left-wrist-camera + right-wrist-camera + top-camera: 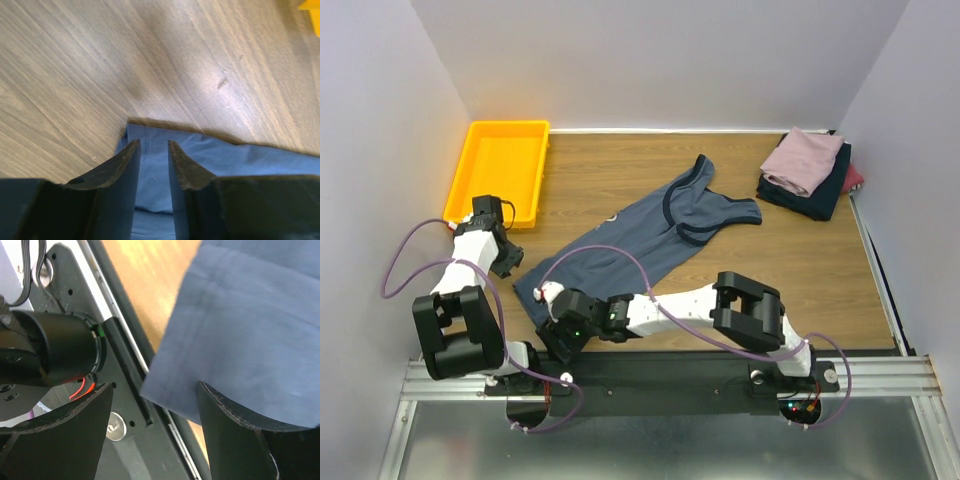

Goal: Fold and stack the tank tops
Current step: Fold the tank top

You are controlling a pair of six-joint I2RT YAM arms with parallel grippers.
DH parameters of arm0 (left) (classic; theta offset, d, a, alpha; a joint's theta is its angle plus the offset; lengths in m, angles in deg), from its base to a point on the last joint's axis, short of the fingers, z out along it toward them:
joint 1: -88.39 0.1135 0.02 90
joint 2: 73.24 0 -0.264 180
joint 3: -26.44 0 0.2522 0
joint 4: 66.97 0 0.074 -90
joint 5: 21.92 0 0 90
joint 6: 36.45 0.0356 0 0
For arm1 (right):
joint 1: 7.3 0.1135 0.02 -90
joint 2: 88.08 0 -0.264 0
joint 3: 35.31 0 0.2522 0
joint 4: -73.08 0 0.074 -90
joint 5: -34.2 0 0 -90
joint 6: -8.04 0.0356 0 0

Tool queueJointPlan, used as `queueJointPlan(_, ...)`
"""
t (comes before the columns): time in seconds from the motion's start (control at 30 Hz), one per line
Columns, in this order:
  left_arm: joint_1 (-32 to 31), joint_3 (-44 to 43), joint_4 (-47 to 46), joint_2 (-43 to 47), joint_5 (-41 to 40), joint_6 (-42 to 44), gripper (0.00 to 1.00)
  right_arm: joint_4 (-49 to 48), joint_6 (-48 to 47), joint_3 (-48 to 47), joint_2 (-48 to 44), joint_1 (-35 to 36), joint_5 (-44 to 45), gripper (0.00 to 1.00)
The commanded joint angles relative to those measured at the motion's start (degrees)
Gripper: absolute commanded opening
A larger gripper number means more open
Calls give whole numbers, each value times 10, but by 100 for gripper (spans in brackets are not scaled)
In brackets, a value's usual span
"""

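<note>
Slate-blue tank top [640, 245], soft and sleeveless, spread flat on the desk [770, 270]. Laid on a diagonal from the near-left part to past the middle, straps toward the far right corner. Darker trim [672, 205] around neck and armholes. Hem [545, 290] close to the near edge, lightly rippled.

Left gripper [154, 145] at the hem's left corner, fingers [131, 165] part open with a gap between. Blue cloth seen through that gap and under both tips. No cloth is pinched.

Right gripper [154, 387] at the hem's other corner, beside the near edge, jaws spread wide. Cloth corner in the gap between the tips, one finger overlapping the fabric, nothing clamped.

Small patch of pale lettering [610, 218] on the upper face near the top's left side, too small to read. No other legible writing.

In the far right corner, a folded stack: mauve-pink top [805, 158] uppermost, navy top [808, 197] beneath, a sliver of maroon top [855, 178] at the right side. Well apart from both grippers.

Yellow tray [463, 180] in the far left corner.
</note>
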Motion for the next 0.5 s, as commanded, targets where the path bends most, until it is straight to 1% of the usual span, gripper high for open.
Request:
queueJointPlan(0.0,3,-17,-11,32,11,20,43,-20,-19,-31,23,11,38,74)
queueJointPlan(0.1,3,-14,-19,35,25,26,48,-12,-21,-44,39,15,44,73)
queueJointPlan(0.17,3,-11,-22,34,35,28,48,2,-23,-54,47,18,66,73)
queueJointPlan(0.23,3,-9,-24,31,41,28,49,32,-23,-65,61,19,89,70)
queueJointPlan(0.27,3,-7,-24,31,43,26,49,41,-21,-72,64,19,115,63)
queueJointPlan(0.3,3,-5,-27,31,45,26,49,50,-20,-73,68,20,128,61)
queueJointPlan(0.33,3,-3,-30,30,49,25,53,61,-19,-73,68,19,146,55)
queueJointPlan(0.4,3,0,-32,33,51,24,55,65,-16,-65,65,19,161,50)
queueJointPlan(0.47,3,4,-39,32,60,23,59,68,-15,-59,59,19,179,44)
